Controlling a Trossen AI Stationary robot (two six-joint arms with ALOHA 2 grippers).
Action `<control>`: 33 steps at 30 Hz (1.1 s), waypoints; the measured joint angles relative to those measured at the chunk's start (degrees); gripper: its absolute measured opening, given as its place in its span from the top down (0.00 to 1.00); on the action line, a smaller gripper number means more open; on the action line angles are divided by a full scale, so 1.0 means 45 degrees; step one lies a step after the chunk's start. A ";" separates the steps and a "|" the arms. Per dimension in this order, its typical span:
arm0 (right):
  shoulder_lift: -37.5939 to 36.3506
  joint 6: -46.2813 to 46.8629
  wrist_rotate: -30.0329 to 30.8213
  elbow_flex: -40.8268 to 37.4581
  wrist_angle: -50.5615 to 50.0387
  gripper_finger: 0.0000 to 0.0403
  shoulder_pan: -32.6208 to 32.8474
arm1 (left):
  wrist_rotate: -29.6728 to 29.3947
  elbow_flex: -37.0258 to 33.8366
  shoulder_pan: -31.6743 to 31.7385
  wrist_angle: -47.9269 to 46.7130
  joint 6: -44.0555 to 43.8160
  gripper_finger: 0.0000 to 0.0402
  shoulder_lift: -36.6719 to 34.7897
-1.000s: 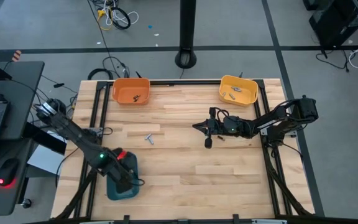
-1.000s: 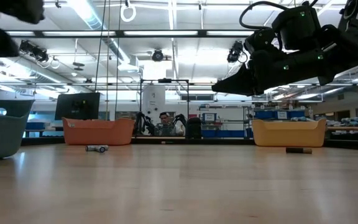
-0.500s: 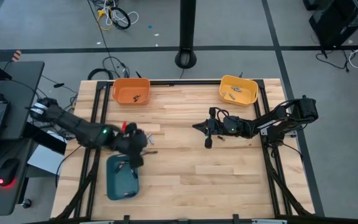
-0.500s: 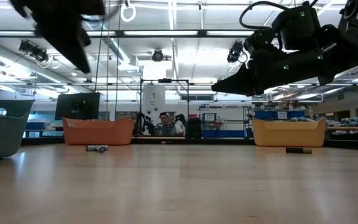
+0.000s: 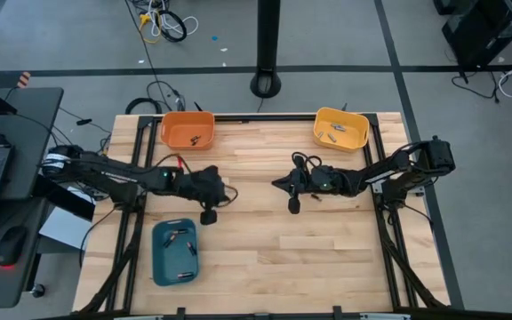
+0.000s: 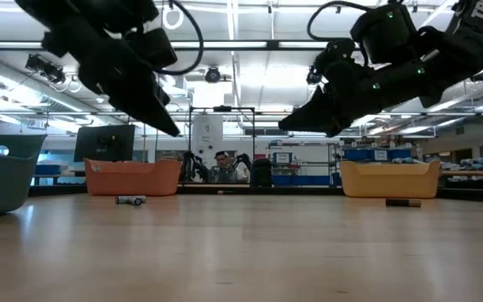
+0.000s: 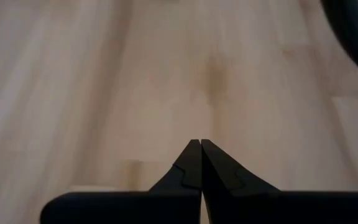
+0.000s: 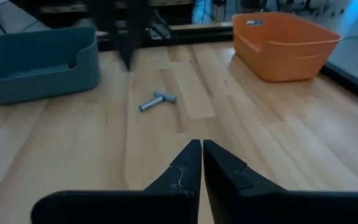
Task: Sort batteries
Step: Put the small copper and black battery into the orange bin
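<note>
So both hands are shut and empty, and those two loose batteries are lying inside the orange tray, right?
Not quite. Both the left hand and the right hand are shut and empty, but the right wrist view shows the two loose batteries on the bare table, between the teal tray and the orange tray.

Batteries [image 8: 157, 100] between two trays [image 8: 39, 59]

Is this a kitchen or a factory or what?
Probably a robotics lab or workshop. Two dark robot arms work at a wooden table holding sorting trays. Beyond it, the low view shows a big hall with ceiling strip lights, monitors and another robot rig.
</note>
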 joint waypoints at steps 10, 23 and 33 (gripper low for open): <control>0.0058 0.0875 0.1387 0.2145 -0.3059 0.80 0.1266 | 0.2262 -0.2699 0.1488 0.7142 0.1685 0.99 -0.0029; 0.1775 0.1416 0.2089 0.3903 -0.3069 0.66 0.2184 | 0.2250 -0.3828 0.1944 0.7895 0.1636 0.99 -0.0092; 0.0975 0.1189 0.2505 0.4289 -0.7743 0.61 0.2435 | -0.0023 -0.0995 0.1612 0.0826 -0.0167 0.99 -0.0092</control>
